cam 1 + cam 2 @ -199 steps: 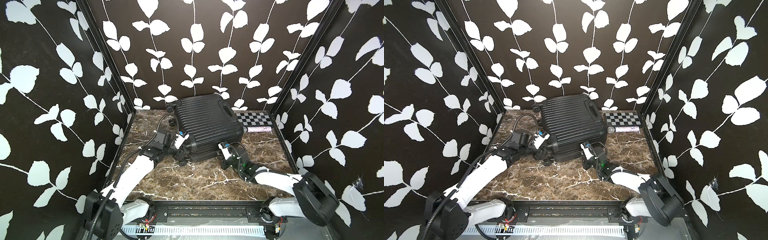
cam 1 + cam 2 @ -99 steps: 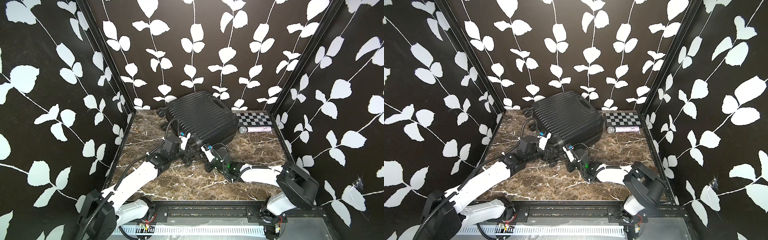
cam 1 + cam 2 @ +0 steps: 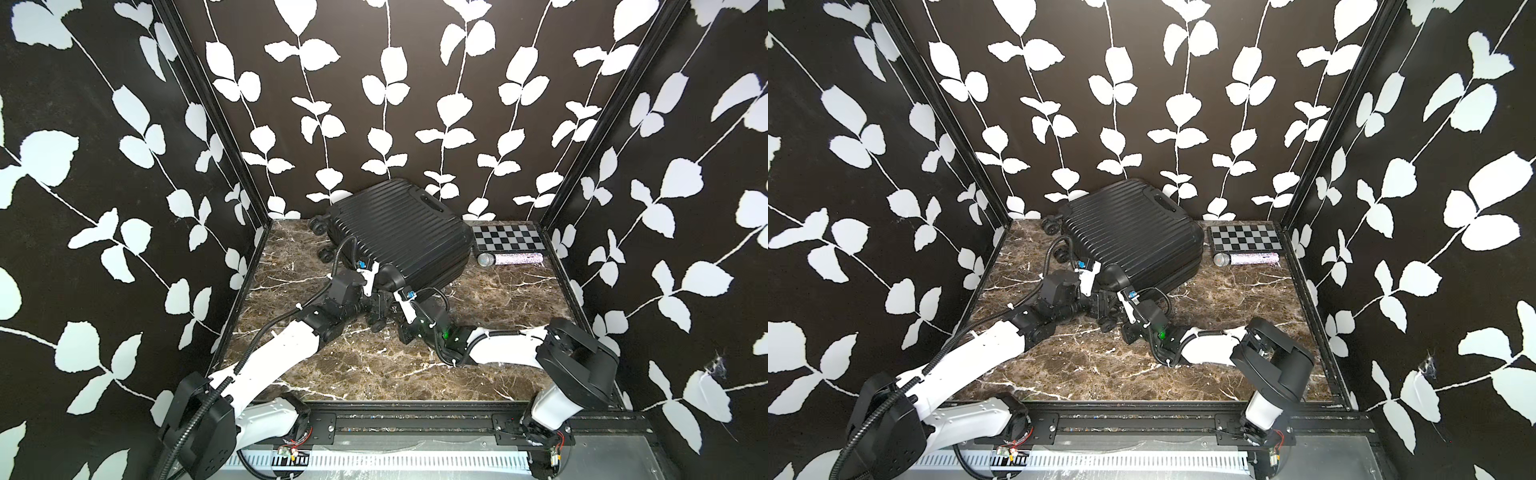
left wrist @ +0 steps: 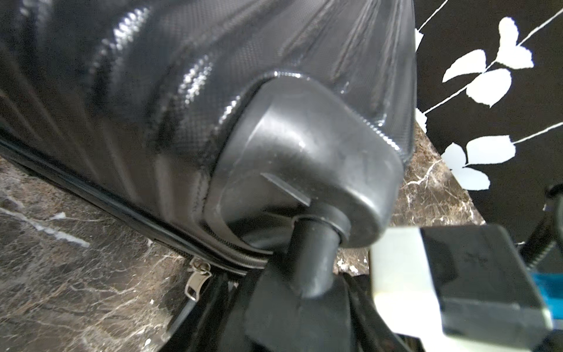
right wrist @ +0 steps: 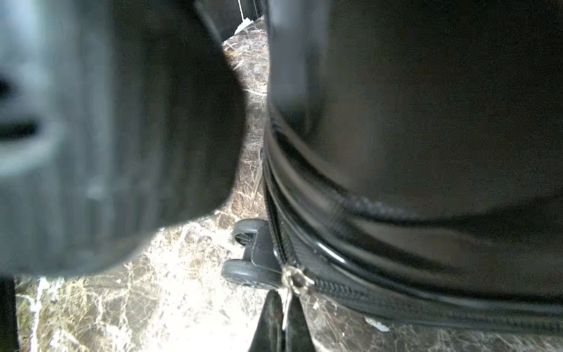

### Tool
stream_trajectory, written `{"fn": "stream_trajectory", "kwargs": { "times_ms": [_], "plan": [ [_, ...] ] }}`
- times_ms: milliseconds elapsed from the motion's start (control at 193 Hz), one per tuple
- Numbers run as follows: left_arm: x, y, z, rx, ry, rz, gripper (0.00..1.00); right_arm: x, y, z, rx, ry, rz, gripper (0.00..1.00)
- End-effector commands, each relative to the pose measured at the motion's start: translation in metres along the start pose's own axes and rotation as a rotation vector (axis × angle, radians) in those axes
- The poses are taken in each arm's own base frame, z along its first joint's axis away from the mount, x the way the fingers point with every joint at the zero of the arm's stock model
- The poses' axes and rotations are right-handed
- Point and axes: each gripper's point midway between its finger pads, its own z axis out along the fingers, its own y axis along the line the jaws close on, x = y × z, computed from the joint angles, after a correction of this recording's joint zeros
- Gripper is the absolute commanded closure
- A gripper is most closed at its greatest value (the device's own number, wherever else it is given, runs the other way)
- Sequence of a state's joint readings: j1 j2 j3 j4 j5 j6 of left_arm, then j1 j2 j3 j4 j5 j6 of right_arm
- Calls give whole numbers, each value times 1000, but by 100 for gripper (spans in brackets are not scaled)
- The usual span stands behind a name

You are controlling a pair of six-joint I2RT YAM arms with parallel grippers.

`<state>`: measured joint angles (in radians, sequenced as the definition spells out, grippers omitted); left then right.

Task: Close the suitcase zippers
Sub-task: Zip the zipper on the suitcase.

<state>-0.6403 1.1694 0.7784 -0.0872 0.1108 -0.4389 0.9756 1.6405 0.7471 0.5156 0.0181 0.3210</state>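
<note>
Right claw (image 5: pixel 285 318) pinches a zipper pull (image 5: pixel 294 282) at 6 o'clock on the suitcase (image 3: pixel 399 241). Whether the left claw (image 3: pixel 372 301) grips anything beside the wheel mount (image 4: pixel 304 158) is unclear. Likely next: drawing the pull steadily along the seam.

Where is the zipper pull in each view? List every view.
Both top views: not discernible, near the front corner of the suitcase.
Left wrist: pull hangs beside the caster stem.
Right wrist: pull pinched in the right gripper, beside the caster.
Shared landmark: that caster.

I could read no text, brand, label or number on the suitcase (image 3: pixel 399 237) or anything else.
</note>
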Motion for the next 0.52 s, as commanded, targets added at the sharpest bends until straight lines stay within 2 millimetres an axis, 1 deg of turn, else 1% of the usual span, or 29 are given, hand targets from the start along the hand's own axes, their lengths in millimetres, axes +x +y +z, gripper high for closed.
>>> {"fn": "stream_trajectory", "kwargs": {
  "times_ms": [0, 222, 310, 341, 362, 383, 388, 393, 408, 414, 424, 450, 470, 517],
  "plan": [
    [-47, -2, 3, -11, -198, -124, 100, -24, 73, 0, -265, -59, -20, 100],
    [-46, -10, 11, 29, -174, -133, 100, -26, 80, 4, -287, -68, -10, 100],
    [-46, -10, 10, 20, -163, -110, 100, -26, 73, 2, -245, -74, -19, 100],
    [-46, -10, 8, 14, -159, -91, 92, -25, 67, 0, -211, -73, -24, 100],
    [-46, -10, 7, 10, -157, -75, 85, -24, 62, 0, -186, -70, -26, 100],
    [-46, -10, 5, 7, -153, -61, 76, -24, 56, -2, -153, -70, -31, 94],
    [-46, -10, 5, 6, -153, -58, 73, -23, 53, -4, -136, -70, -33, 90],
    [-47, -11, 4, 5, -155, -55, 71, -23, 53, -4, -136, -70, -33, 90],
    [-47, -10, 2, -1, -150, -45, 63, -22, 46, -6, -102, -68, -39, 84],
    [-47, -10, 2, -4, -150, -43, 61, -22, 46, -6, -102, -68, -39, 84],
    [-47, -9, 1, -9, -147, -34, 56, -22, 43, -7, -85, -70, -41, 80],
    [-47, -9, -2, -16, -144, -12, 46, -17, 32, -8, -33, -59, -53, 71],
    [-47, -10, -4, -16, -144, 11, 40, -21, 27, -16, -5, -72, -59, 66],
    [-48, -10, -9, -24, -143, 58, 32, -18, 10, -26, 80, -75, -82, 58]
  ]
}}
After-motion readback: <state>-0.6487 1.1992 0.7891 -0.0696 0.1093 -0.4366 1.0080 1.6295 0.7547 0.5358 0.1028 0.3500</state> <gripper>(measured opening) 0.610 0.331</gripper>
